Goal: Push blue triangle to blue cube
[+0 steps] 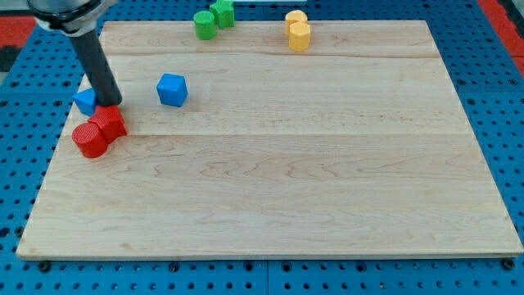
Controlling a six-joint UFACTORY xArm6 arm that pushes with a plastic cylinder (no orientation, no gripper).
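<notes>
Small blue triangular block (84,101) sits near the pale wooden table's (278,188) left edge, well left of the blue cube (172,89). The dark rod's tip (112,103) touches the triangle's right side, the wrong side. Better: circle round to the triangle's left, then push rightward, clear of the red blocks (98,131) just below. No fingers on this rig; nothing grasped.

A straight, dark, matte rod (97,65) under a rounded grey housing.
</notes>
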